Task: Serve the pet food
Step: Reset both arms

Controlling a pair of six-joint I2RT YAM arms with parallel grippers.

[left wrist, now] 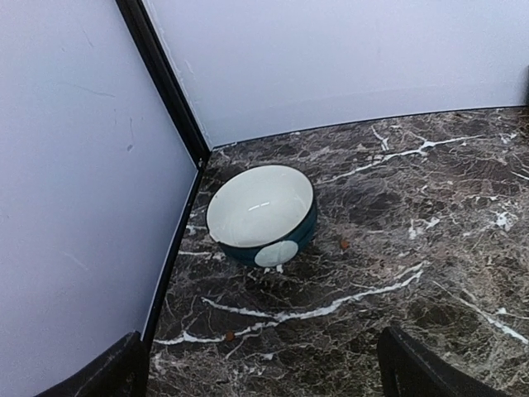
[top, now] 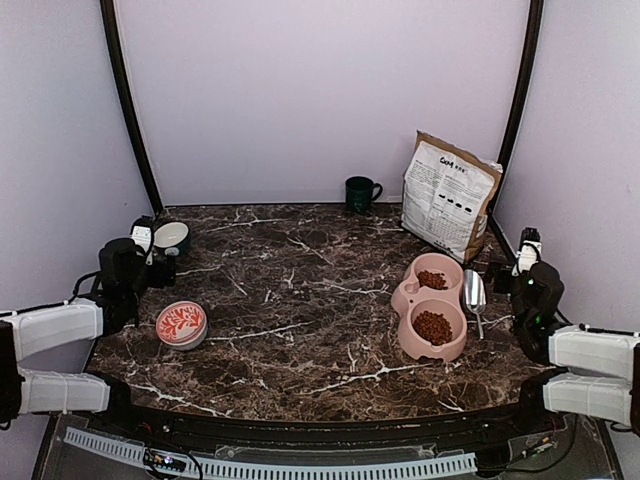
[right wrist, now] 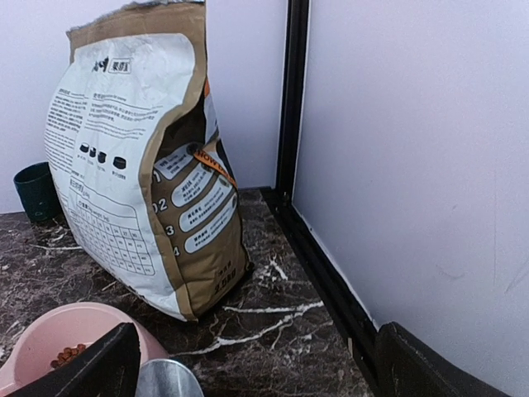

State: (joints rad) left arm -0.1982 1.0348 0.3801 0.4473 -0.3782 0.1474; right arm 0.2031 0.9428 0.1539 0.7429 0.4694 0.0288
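Pet food (top: pixel 433 327) fills both wells of the pink double bowl (top: pixel 450 350) at the top view's right, scoop (top: pixel 474 292) just beside it, so serving looks complete and your left gripper (left wrist: pixel 260 347) and right gripper (right wrist: pixel 260 343) sit at the frame's sides, jaws apart, empty.

A dark marble table (top: pixel 300 380) with white veins carries everything. At its back right corner a tan-and-white printed paper bag (top: pixel 448 195) stands upright, leaning a little. A dark green mug (top: pixel 360 193) sits at the middle of the back edge, handle to the right. Near the right edge lies a pink double bowl (top: pixel 405 296), with a metal scoop (top: pixel 474 292) just beside it on the right. By the left edge sit a teal bowl (top: pixel 171 237), white inside, and, nearer the front, a small red-patterned bowl (top: pixel 182 324).
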